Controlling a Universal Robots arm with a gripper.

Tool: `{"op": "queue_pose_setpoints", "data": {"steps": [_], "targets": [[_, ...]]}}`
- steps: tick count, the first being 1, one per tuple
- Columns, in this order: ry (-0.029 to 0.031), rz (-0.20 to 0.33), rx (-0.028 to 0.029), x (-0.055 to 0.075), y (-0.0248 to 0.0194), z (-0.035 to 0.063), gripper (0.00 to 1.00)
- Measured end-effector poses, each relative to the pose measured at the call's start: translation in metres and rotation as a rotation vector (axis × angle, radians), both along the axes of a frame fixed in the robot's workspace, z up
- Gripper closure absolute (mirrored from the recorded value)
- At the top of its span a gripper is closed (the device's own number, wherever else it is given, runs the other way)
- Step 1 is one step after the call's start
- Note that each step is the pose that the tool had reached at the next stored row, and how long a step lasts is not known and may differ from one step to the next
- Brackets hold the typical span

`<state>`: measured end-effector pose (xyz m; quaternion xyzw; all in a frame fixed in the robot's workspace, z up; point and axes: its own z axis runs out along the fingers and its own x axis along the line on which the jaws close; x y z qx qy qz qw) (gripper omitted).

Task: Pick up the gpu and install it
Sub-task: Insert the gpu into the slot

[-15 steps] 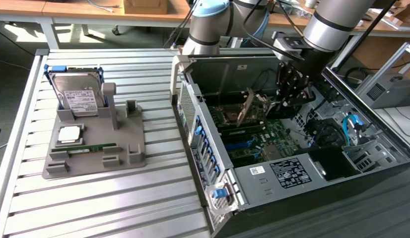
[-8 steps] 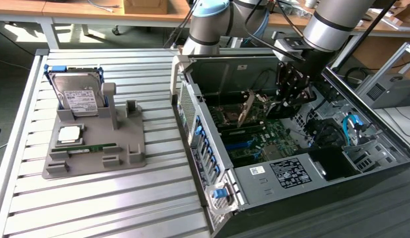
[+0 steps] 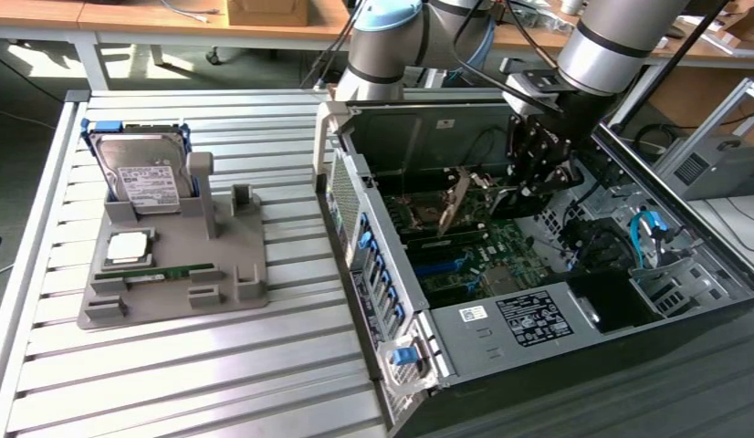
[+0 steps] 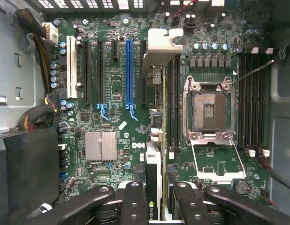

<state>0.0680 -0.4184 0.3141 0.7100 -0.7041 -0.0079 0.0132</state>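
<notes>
While gripper (image 3: pixel 527 187) is clamping the gpu (image 3: pixel 453 208) inside the case (image 3: pixel 475 330), over the motherboard (image 4: pixel 112 93), card is upright, in line with the slots.

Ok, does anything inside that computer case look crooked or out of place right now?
The gpu clamped in the gripper looks upright over the motherboard, apparently not down in any slot. The CPU socket stands open and empty. Nothing looks spilled or broken.
</notes>
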Motion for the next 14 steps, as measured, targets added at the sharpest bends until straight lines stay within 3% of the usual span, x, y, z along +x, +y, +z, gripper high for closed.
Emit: {"op": "queue_pose_setpoints", "data": {"steps": [2, 3, 4, 6, 7, 8, 10, 14], "targets": [[-0.0001, 0.009, 0.0014, 0.0, 0.0, 0.0, 0.73], [-0.0001, 0.01, 0.0068, 0.0, 0.0, 0.0, 0.73], [-0.0001, 0.01, 0.0212, 0.0, -0.0001, 0.0, 0.73], [-0.0002, 0.01, 0.0424, 0.0, -0.0004, 0.0, 0.73], [-0.0003, 0.01, 0.0695, 0.0, -0.0007, 0.0, 0.73], [-0.0003, 0.014, 0.0871, 0.0, -0.0009, 0.0, 0.73], [0.0004, 0.032, 0.0919, 0.0, -0.0008, 0.0, 0.73], [0.0006, 0.033, 0.0922, 0.0, -0.0009, 0.0, 0.73]]}}
